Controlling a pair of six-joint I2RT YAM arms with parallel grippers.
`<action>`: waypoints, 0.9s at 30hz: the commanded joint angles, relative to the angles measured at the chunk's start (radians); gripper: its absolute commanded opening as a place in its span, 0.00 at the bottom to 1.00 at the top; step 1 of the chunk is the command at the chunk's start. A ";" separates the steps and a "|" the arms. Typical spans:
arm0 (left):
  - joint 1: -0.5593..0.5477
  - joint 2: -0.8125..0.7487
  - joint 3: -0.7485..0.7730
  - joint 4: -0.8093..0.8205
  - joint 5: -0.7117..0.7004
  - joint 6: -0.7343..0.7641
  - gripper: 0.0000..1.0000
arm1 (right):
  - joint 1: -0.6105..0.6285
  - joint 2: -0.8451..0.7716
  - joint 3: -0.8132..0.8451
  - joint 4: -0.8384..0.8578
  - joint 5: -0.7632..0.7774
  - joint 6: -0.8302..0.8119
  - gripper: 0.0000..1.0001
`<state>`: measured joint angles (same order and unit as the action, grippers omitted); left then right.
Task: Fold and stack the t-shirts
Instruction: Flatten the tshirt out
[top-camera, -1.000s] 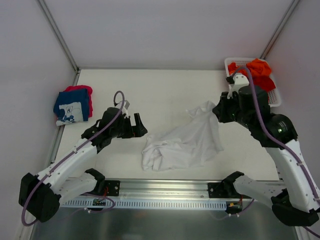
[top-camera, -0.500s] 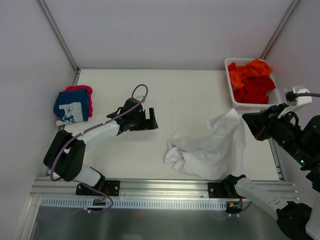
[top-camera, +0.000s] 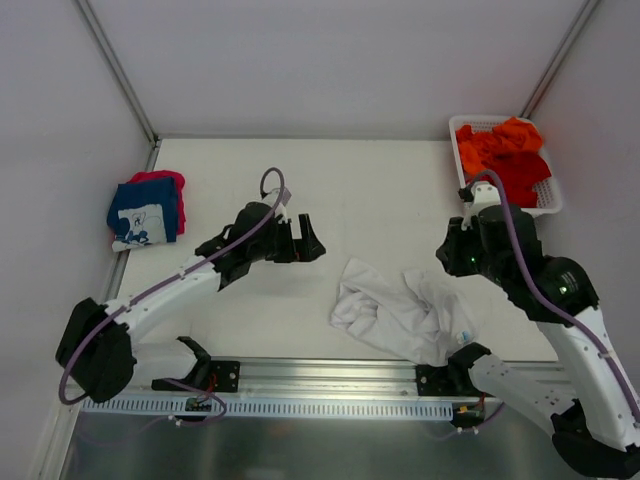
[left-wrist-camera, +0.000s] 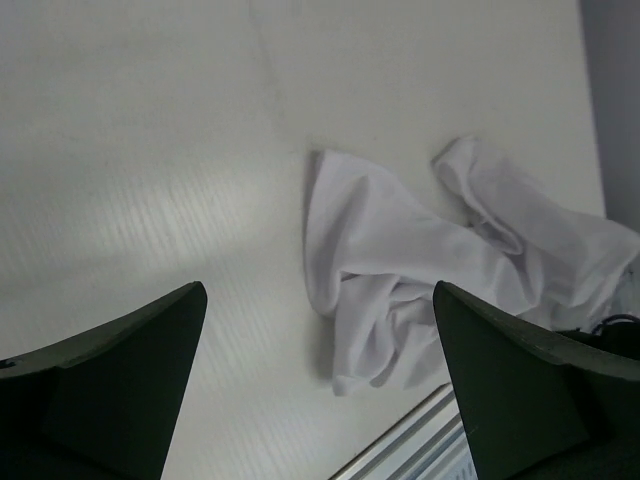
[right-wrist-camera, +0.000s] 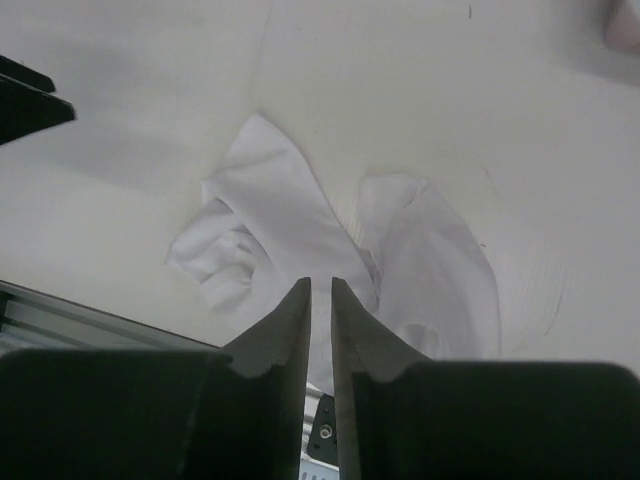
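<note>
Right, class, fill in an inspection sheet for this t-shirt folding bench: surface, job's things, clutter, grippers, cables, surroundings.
surface: white table, no marks seen.
job's things: white t-shirt crumpled near the front edge; navy t-shirt folded on pink-red t-shirt, left edge; orange and red t-shirts in the basket.
clutter: nothing seen.
grippers: left gripper open, empty; right gripper barely parted, empty, above the white t-shirt.
cables: purple cables along both arms.
surroundings: white walls, metal rail at near edge.
</note>
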<state>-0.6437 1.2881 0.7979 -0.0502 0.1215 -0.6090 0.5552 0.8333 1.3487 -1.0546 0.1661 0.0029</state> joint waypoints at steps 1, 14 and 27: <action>-0.019 -0.157 0.021 0.043 -0.014 0.008 0.99 | 0.003 0.029 -0.055 0.129 -0.051 0.043 0.18; -0.025 -0.041 0.004 0.082 0.087 0.012 0.99 | 0.005 0.309 -0.295 0.424 -0.223 0.048 0.57; -0.025 0.024 0.032 0.082 0.083 0.046 0.99 | 0.008 0.909 -0.138 0.647 -0.422 0.120 0.50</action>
<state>-0.6559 1.3106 0.8005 -0.0017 0.1829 -0.5865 0.5560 1.7012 1.1416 -0.4789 -0.1848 0.0856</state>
